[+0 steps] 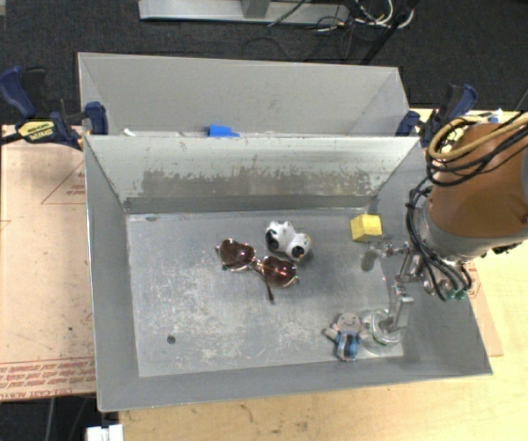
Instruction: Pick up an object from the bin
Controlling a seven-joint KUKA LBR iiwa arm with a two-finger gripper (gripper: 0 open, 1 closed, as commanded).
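Note:
My gripper (385, 288) hangs low at the right side of the bin, open, with nothing between its fingers. One finger (370, 258) points toward the bin's middle and the other (398, 312) reaches down toward the front. Just under the lower finger lies a clear round thing (384, 330), touching a small grey and blue toy (346, 337) near the front right corner. A yellow block (366, 227) rests a little behind the gripper, by the back wall.
Brown-tinted sunglasses (259, 263) lie in the middle of the bin. A white and black rounded toy (287, 240) sits just behind them. The arm with its orange cover and cables hangs over the bin's right wall.

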